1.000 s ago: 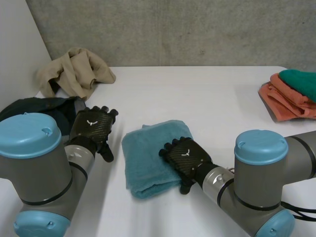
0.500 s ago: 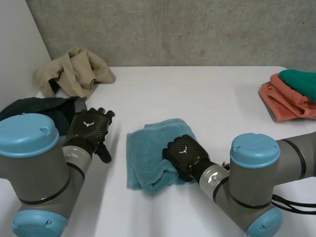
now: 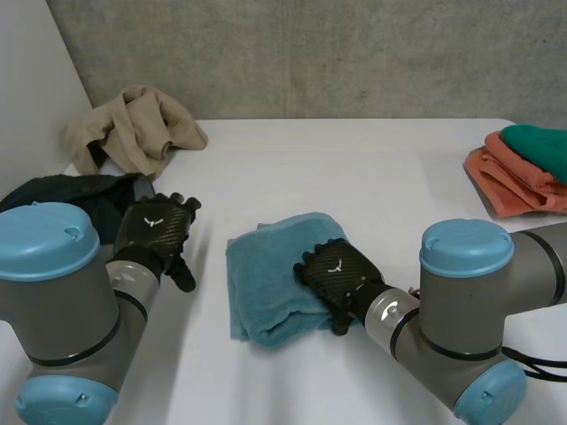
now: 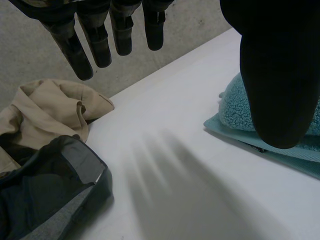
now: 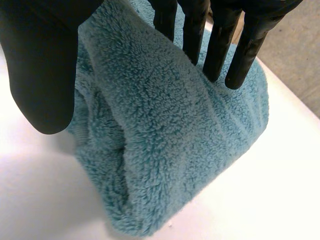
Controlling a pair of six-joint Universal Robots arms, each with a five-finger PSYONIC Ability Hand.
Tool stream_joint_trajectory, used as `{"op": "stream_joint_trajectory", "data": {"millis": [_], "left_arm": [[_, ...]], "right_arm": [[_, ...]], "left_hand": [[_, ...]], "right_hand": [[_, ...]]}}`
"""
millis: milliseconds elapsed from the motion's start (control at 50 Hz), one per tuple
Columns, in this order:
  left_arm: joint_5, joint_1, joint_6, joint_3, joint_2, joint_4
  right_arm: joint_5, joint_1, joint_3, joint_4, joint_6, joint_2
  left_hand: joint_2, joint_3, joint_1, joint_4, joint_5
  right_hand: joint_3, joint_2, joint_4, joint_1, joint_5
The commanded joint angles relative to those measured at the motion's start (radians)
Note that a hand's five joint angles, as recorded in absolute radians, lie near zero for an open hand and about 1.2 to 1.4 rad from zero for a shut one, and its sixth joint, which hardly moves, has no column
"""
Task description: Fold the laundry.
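A teal towel (image 3: 266,274) lies folded in a thick bundle near the table's front middle. My right hand (image 3: 341,273) rests on the towel's right side, fingers (image 5: 220,40) straight with their tips on the pile of the towel (image 5: 165,140) and the thumb (image 5: 40,65) spread apart beside the fold. My left hand (image 3: 158,228) hovers over bare table to the left of the towel, open, its fingers (image 4: 100,40) straight and holding nothing. The towel's near corner (image 4: 232,105) lies beside that hand's thumb.
A crumpled beige garment (image 3: 133,128) lies at the back left, and a dark garment (image 3: 71,190) lies just in front of it by my left arm. Folded orange cloths (image 3: 514,181) with a green one (image 3: 540,146) on top are stacked at the right edge.
My right hand curled into the towel's right edge, bunching it, then straightened its fingers again. The towel ended slightly more bundled and to the right. My left hand drifted a little leftward.
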Motion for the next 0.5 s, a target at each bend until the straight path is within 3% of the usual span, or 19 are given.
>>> {"op": "stream_joint_trajectory", "data": {"millis": [20,500], "left_arm": [[0.0,-0.001,0.0,-0.002,0.001,0.0],[0.002,0.008,-0.003,-0.015,0.007,0.002]], "right_arm": [[-0.007,-0.002,-0.003,0.02,0.012,0.003],[-0.004,-0.002,-0.028,-0.048,-0.007,0.064]], "left_hand": [[-0.019,-0.027,-0.01,-0.018,-0.016],[-0.019,-0.027,-0.01,-0.018,-0.016]], "right_hand": [[0.016,-0.013,0.016,0.077,0.019],[0.171,0.143,0.172,0.233,0.174]]}}
